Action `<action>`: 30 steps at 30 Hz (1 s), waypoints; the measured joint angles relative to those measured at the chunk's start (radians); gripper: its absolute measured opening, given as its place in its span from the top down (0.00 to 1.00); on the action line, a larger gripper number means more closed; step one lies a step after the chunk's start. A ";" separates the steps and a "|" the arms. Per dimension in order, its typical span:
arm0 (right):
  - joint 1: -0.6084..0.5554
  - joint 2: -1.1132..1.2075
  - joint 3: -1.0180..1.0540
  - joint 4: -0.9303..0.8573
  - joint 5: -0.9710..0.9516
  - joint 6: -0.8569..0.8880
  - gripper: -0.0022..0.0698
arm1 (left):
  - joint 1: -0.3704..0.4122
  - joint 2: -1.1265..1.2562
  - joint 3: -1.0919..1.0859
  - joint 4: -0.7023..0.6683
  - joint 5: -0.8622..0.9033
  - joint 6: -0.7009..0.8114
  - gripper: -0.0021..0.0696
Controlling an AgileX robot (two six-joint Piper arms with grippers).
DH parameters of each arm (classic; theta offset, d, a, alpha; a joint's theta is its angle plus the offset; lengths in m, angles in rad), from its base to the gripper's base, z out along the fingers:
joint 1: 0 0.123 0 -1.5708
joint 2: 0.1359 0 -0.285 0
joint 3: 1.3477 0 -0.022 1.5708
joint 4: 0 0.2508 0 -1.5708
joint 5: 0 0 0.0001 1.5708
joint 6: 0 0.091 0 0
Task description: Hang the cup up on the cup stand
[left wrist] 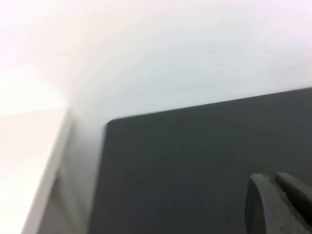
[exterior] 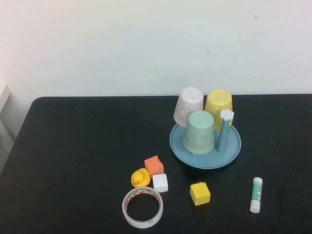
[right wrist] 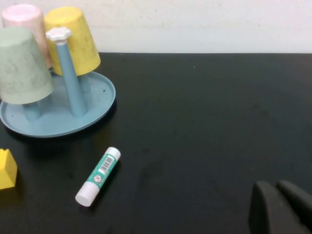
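The cup [exterior: 199, 131] sits inverted, axis upright, over a post of the cup stand [exterior: 233, 146], toward two o'clock on the tabletop [exterior: 78, 146]. The right gripper [right wrist: 280, 207], fingers together and empty, is nearer; the left gripper [left wrist: 278, 204], also closed, hangs far off near nine o'clock.

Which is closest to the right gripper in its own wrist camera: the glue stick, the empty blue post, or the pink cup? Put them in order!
The shut right gripper sits apart from all three.
1. Glue stick, lying on the table.
2. Empty blue post, upright on the stand.
3. Pink cup, at the stand's far side.
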 joint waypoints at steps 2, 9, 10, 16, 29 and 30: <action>0.000 0.000 0.000 0.000 0.001 0.000 0.97 | 0.060 -0.007 0.034 -0.012 -0.017 0.000 0.97; 0.000 0.000 0.000 0.000 0.001 0.000 0.97 | 0.124 -0.012 0.084 -0.030 -0.023 0.025 0.97; 0.000 0.000 0.000 0.000 0.001 0.000 0.97 | 0.124 -0.012 0.084 -0.033 -0.015 0.027 0.97; 0.000 0.000 0.000 0.000 0.001 0.000 0.97 | 0.127 -0.012 0.084 -0.050 0.060 0.049 0.97; 0.000 0.000 0.000 0.000 0.001 0.000 0.97 | 0.126 -0.012 0.083 -0.096 0.090 0.061 0.97; 0.000 0.000 0.000 0.000 0.001 0.000 0.97 | 0.126 -0.012 0.083 -0.096 0.090 0.061 0.97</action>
